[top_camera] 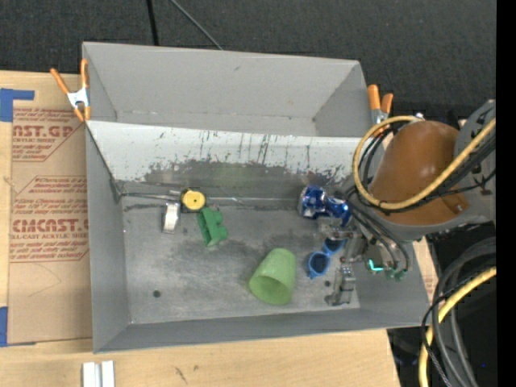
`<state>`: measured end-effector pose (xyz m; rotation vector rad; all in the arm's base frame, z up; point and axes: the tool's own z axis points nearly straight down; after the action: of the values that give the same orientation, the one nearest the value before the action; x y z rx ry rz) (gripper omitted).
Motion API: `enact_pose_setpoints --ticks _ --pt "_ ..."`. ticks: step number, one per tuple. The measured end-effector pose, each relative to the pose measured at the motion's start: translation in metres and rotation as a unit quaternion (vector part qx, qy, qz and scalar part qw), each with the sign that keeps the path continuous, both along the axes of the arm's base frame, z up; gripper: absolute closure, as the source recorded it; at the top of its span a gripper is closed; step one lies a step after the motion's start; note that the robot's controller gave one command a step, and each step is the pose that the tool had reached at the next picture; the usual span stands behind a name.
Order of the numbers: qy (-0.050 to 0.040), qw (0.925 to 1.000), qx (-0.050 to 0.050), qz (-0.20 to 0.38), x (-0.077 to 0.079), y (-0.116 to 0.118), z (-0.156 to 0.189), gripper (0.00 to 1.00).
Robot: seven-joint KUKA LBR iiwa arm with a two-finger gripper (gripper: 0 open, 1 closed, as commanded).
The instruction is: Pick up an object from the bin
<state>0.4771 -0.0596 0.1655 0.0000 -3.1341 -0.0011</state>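
Grey scratched metal forms the bin (161, 297), and the tool (341, 289) hangs low near its front wall, at the arm's end of the floor. Whether it stands wide or narrow I cannot tell, since the wrist's own parts crowd it. Just beside the tool, on the side away from the arm, lies a small blue piece (317, 263), perhaps a ring or cap. A pale green cup (274, 276) lies on its side just past that. Behind the tool, toward the back wall, sits a shiny blue crumpled thing (322, 204).

The small blue piece looks the likeliest pick. A clean grasp would centre the tool over it first, then come straight down. The cup should be left untouched, as it may roll.
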Motion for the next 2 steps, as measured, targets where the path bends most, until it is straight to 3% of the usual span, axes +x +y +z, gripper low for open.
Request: enact_pose_setpoints --ticks 1,2 --pt "-0.0035 0.9997 0.000 0.024 0.018 0.003 -0.019 0.00" --pt "-0.0018 0.9903 0.000 0.139 0.031 -0.058 -0.093 0.00"
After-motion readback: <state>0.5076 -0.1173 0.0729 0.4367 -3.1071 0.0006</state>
